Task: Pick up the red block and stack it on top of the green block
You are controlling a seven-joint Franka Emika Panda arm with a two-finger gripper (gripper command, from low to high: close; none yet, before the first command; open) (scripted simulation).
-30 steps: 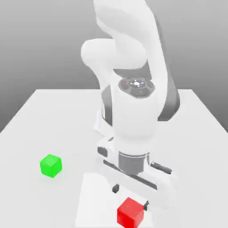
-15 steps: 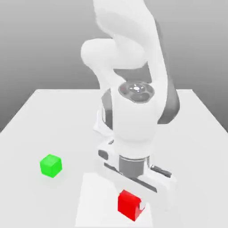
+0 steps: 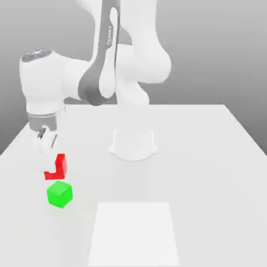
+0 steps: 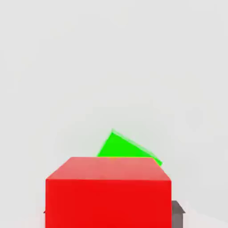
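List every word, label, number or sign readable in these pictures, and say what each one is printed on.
One marking: white lettering running lengthwise along the grey side panel of the robot arm in the exterior view. It is too small and blurred to read.
The red block, the green block and the white table carry no text, numbers or signs.
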